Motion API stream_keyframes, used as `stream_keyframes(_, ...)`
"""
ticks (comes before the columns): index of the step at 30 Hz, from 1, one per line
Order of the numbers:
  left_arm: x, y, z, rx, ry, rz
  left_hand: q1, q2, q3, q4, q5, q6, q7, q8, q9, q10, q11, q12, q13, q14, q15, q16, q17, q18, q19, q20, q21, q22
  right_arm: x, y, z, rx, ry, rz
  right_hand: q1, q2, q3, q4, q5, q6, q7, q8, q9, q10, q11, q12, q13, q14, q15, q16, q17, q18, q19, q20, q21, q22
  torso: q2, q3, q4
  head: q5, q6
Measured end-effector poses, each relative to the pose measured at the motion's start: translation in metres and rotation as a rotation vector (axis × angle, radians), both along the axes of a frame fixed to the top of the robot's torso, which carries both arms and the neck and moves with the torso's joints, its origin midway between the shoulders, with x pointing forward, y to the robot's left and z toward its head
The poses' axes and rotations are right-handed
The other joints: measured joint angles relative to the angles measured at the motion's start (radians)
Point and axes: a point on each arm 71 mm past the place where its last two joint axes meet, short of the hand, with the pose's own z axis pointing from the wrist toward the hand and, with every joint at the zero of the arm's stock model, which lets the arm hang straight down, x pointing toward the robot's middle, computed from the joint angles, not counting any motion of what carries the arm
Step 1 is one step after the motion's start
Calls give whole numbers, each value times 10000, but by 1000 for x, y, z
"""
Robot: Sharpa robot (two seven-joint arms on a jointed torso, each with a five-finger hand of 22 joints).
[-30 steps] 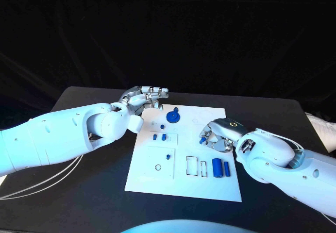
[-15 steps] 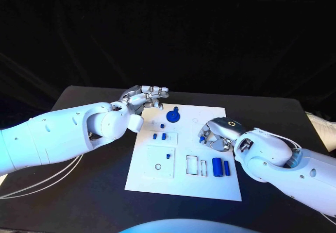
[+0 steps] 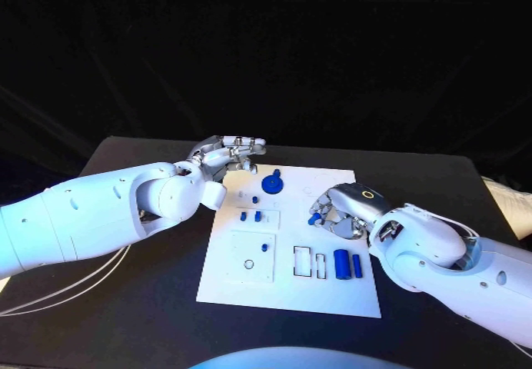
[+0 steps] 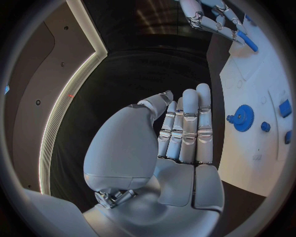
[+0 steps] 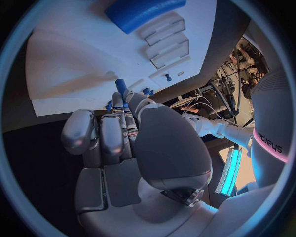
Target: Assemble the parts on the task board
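Right hand has slid a touch toward the board's middle since a second ago, carrying its small blue part with it; the left hand has not budged, and the pieces on the task board lie as they did.

Head view: the left hand hovers by the board's far left corner, fingers straight and close together, nothing in them. The right hand sits over the board's right side, fingers curled in around the small blue part at their tips. On the board, a blue gear lies near the far edge, three small blue pegs just nearer than it, one blue peg in the middle, and two blue cylinders lie side by side near the right edge, beside two rectangular slots.

Left wrist view: palm flat, fingers extended side by side and holding nothing, above dark table just beside the board's edge. The gear is close to the fingertips.

Right wrist view: fingers bunched, a blue part poking out past their tips and over the white board. One blue cylinder lies beyond, next to the slots.
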Motion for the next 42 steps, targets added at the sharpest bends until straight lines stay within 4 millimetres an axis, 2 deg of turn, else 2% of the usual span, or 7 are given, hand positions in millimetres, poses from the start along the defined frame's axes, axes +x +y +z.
stream_keyframes(10,0,0,0,-3,-1,-11,0,0,0,0,0,0,0,0,0,1,-1,0,0,0,0,0,1,0,0,0,0,0,-18,13,18,969,-281,440,11,-12,27,-27,8,5,-5,-12,11,-17,18,-26,-11,-27,-26,30,16,0,30,-31,0,35,-7,-6,0,-20,48)
stream_keyframes(16,0,-1,0,-9,4,-28,0,0,0,0,0,0,0,2,1,1,-1,0,-8,0,0,0,1,0,0,0,0,0,-29,32,21,1534,-105,877,13,-14,28,-29,7,33,-34,1,11,-16,19,-26,-11,-27,-25,30,4,0,30,-31,0,10,-7,-6,12,25,21)
stream_keyframes(20,0,-3,-1,-23,10,-64,0,0,-29,-29,0,0,0,41,-10,-35,-37,0,-8,-1,1,0,-17,0,0,0,0,-12,-34,46,20,1870,120,1175,24,-27,54,-56,7,29,-38,21,11,17,53,-26,-17,-1,-51,30,4,-1,30,-30,-1,-7,-4,-7,19,130,-4)
stream_keyframes(25,0,-4,-1,-34,14,-90,0,0,-29,-29,0,0,0,41,-9,-35,-37,0,-8,-1,1,0,-16,0,0,0,0,-11,-42,66,14,2181,515,1564,23,-27,53,-56,3,23,-44,27,16,17,53,-26,-18,10,-62,30,-9,0,30,-30,-1,-28,6,-11,19,253,-58)
stream_keyframes(32,0,-5,-1,-50,14,-128,0,0,-29,-29,0,0,0,40,-9,-35,-37,0,-8,-1,1,0,-16,1,0,0,0,-11,-47,82,0,2236,1053,1870,23,-28,82,-82,-7,30,-34,29,18,17,54,-65,-17,10,-61,30,-32,0,29,-30,-1,-58,17,-13,12,356,-123)
stream_keyframes(42,0,-7,-1,-67,15,-172,0,0,-29,-29,0,0,0,40,-8,-35,-37,0,-7,-1,2,0,-16,1,0,0,0,-10,-52,96,-16,1910,1624,2206,43,-50,108,-58,34,33,-28,27,19,30,68,-70,-17,9,-61,30,-76,0,29,-30,-1,-111,15,-9,12,465,-230)
